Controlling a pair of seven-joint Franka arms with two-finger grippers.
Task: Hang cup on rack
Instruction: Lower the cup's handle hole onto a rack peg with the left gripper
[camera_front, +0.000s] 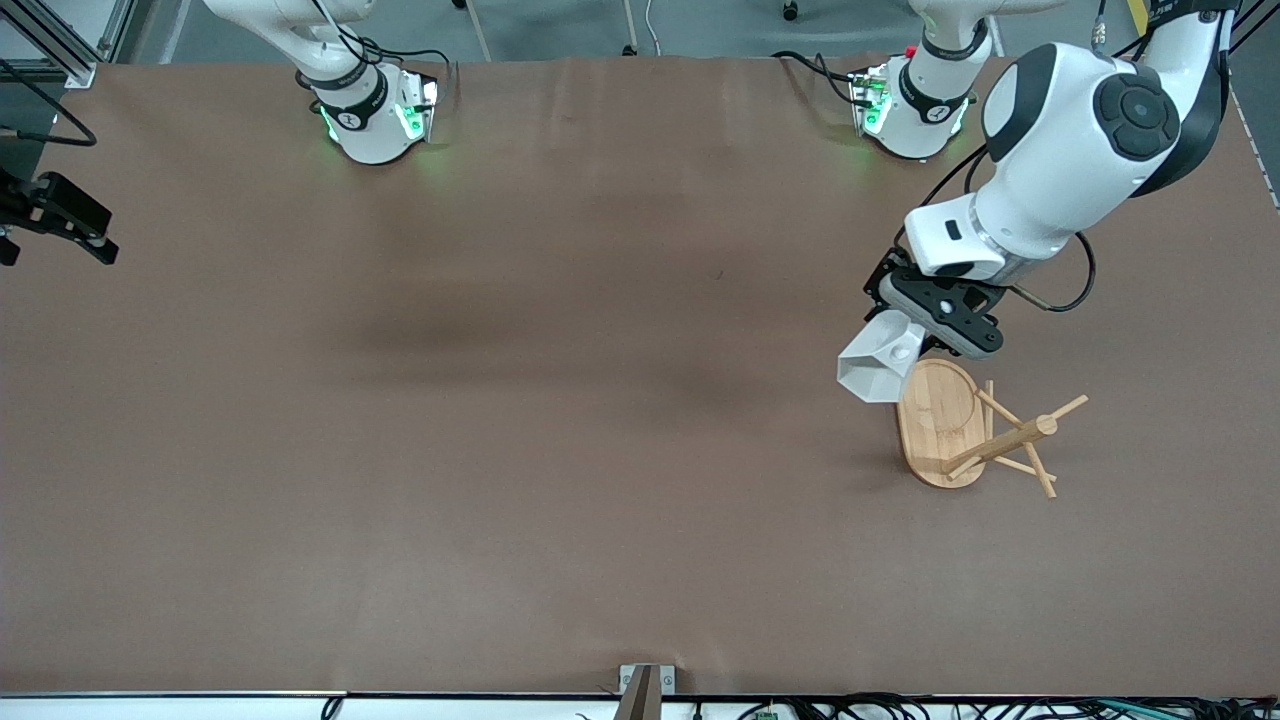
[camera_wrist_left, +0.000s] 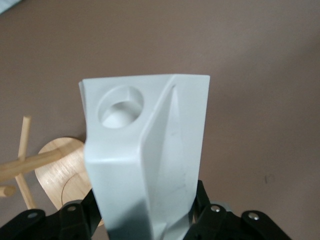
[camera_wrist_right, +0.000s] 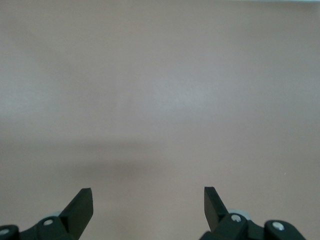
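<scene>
My left gripper (camera_front: 908, 335) (camera_wrist_left: 150, 216) is shut on the white faceted cup (camera_front: 876, 368) (camera_wrist_left: 145, 150) and holds it in the air, tilted. The cup hangs over the edge of the rack's oval base that lies toward the robots' bases. The round hole (camera_wrist_left: 120, 106) in its handle part shows in the left wrist view. The bamboo rack (camera_front: 985, 440) (camera_wrist_left: 30, 164) stands on the table near the left arm's end, its pegs bare. My right gripper (camera_front: 62, 218) (camera_wrist_right: 148, 202) waits open over bare table at the right arm's end, nothing between its fingers.
The brown table cover (camera_front: 560, 400) spreads wide between the two arms. Both arm bases (camera_front: 375, 110) stand along the edge farthest from the front camera. A small metal bracket (camera_front: 645, 685) sits at the nearest table edge.
</scene>
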